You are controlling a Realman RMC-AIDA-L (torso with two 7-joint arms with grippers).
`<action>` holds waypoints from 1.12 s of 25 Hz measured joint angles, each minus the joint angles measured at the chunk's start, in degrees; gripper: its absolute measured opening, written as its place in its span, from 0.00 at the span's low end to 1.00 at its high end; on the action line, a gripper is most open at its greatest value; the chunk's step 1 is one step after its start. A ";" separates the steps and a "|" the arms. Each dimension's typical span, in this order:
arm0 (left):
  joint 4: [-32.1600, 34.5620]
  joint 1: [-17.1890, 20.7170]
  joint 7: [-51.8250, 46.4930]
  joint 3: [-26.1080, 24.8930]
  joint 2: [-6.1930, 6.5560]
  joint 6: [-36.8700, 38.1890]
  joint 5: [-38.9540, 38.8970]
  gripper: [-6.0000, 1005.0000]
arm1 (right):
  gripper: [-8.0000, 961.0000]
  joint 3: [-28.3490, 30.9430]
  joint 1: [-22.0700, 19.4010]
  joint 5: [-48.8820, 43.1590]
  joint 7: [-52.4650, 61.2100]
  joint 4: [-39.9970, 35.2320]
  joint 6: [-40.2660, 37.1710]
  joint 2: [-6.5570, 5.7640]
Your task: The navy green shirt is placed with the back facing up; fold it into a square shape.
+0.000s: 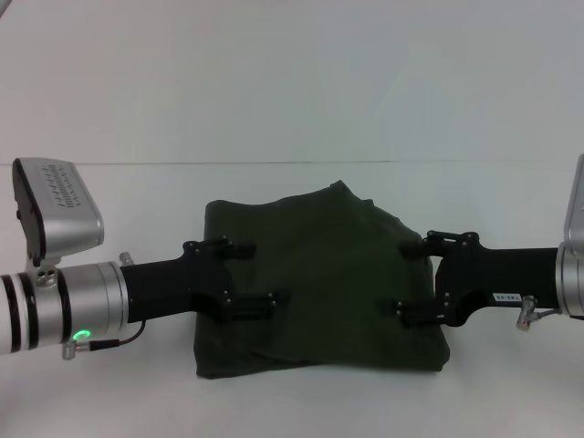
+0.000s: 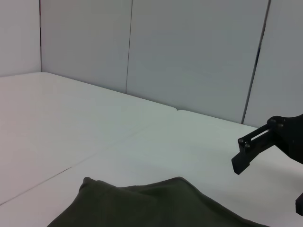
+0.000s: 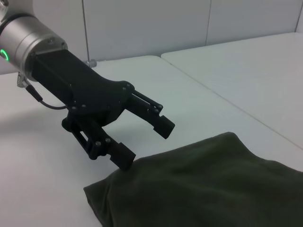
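Olive-green cotton fills the middle of my head view: the navy green shirt [image 1: 319, 283], a dark short-sleeved tee already gathered into a squat, roughly square bundle, lies on the white table [image 1: 292, 100] directly between my two arms; its plain side is up and I see no lettering; its longer axis runs across me, left to right, with the near hem fairly straight and the far edge humped and uneven. My left gripper [image 1: 245, 274] reaches in from the left and sits over the bundle's left border, jaws spread wide apart with nothing between them; in the right wrist view its lower finger [image 3: 120, 156] looks to be at, perhaps touching, the cloth's corner, though I cannot be sure of contact. My right gripper [image 1: 415, 278] mirrors it over the right border, jaws likewise parted and empty; the left wrist view shows one of its black fingers [image 2: 251, 151] hanging above the table beyond the shirt's far edge. Both arms stand about equally near, so I judge that any tidying of the square would come from either flank, inward along that long axis.
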 joint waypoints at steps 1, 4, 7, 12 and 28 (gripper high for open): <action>0.01 0.00 0.01 0.00 0.00 -0.02 0.00 0.90 | 0.97 0.00 -0.17 0.01 -0.21 0.00 0.04 0.03; 0.02 0.00 0.14 0.06 -0.01 -0.10 0.12 0.90 | 0.97 0.36 -0.34 0.03 -0.61 0.00 0.11 0.24; 0.03 -0.01 0.31 0.08 0.00 -0.20 0.16 0.90 | 0.97 0.65 -0.35 -0.11 -0.74 0.00 0.17 0.39; 0.02 -0.02 0.56 0.08 -0.01 -0.34 0.18 0.90 | 0.97 0.69 -0.35 -0.14 -0.81 0.16 0.43 0.43; -0.30 0.07 1.25 0.06 -0.09 -0.44 0.18 0.90 | 0.97 0.70 -0.48 -0.18 -2.52 1.54 1.52 0.44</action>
